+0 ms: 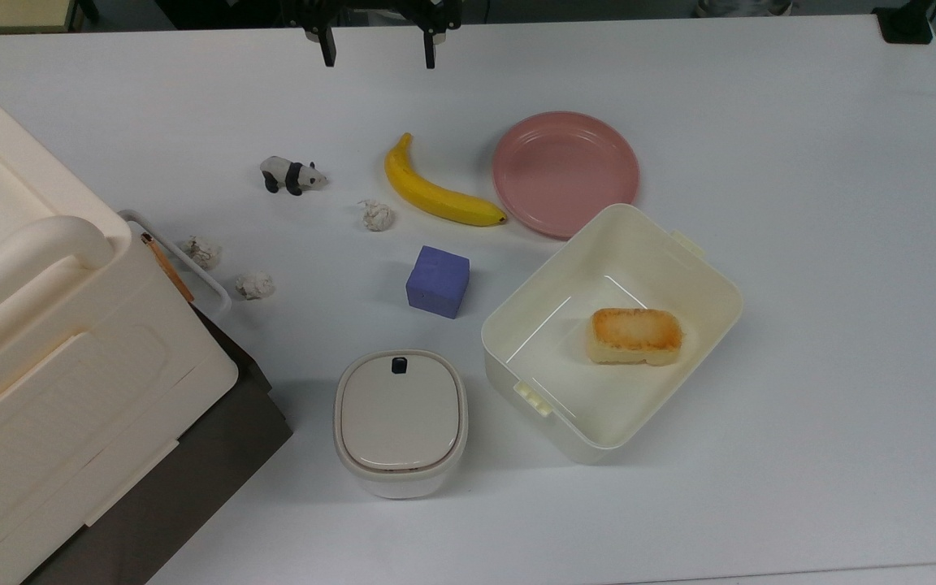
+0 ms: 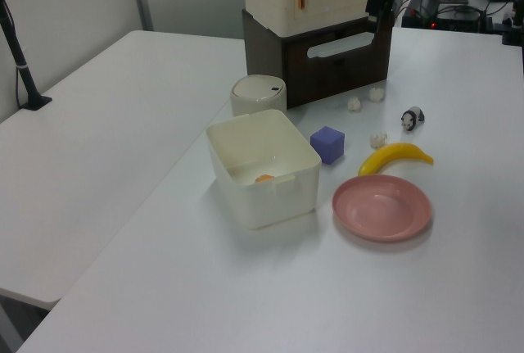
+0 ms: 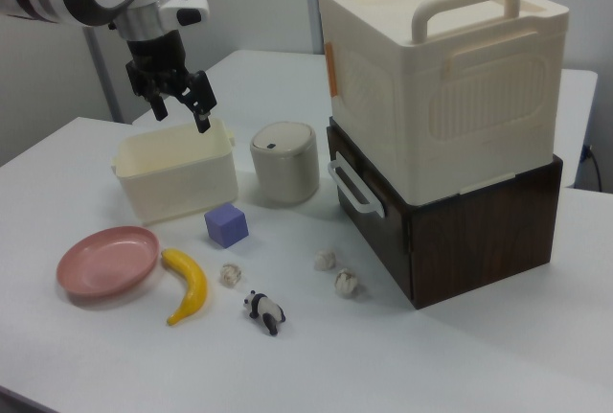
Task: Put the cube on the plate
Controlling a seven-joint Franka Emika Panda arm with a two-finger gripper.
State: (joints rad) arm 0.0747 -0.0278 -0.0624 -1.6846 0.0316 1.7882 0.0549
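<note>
The blue-purple cube (image 1: 437,281) sat on the white tabletop (image 1: 801,203), between the banana (image 1: 434,188) and the lidded bin (image 1: 400,421), beside the cream tub (image 1: 704,280). The pink plate (image 1: 565,173) lay empty nearby. The gripper (image 3: 179,104) hung high with jaws wide apart and holding nothing. The block looked light, rigid and matte, likely best pinched across two opposite flat sides.
</note>
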